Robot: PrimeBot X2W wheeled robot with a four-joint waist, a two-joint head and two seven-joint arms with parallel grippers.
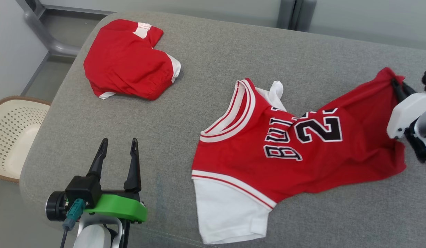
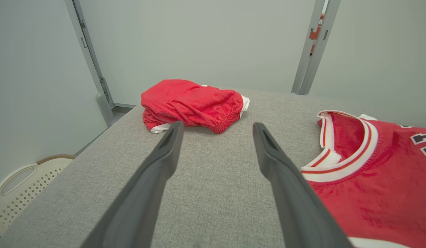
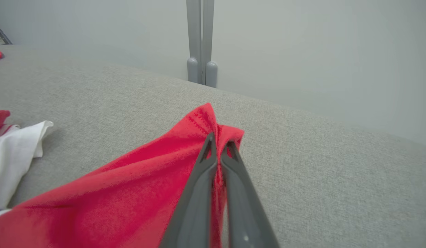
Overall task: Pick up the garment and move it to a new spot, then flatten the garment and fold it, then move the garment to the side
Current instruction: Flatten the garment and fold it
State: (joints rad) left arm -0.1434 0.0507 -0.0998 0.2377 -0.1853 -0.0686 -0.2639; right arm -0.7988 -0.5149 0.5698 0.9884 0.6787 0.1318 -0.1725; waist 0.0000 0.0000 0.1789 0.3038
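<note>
The garment [image 1: 295,151] is a red jersey with white trim and black lettering, lying crumpled on the right half of the grey cushioned surface [image 1: 213,65]. My right gripper [image 1: 398,88] is shut on the jersey's far right corner, pinching a peak of red cloth [image 3: 202,120] between its dark fingers [image 3: 199,179]. That corner is lifted slightly off the surface. My left gripper [image 1: 118,146] stands open at the lower left, nothing between its fingers, left of the jersey's neckline [image 2: 340,162].
Folded red shorts [image 1: 130,60] with white trim lie at the far left of the surface, also ahead of the left fingers [image 2: 192,103]. A cream perforated basket [image 1: 13,134] stands on the floor beyond the left edge. Grey wall panels and posts [image 3: 200,41] are behind.
</note>
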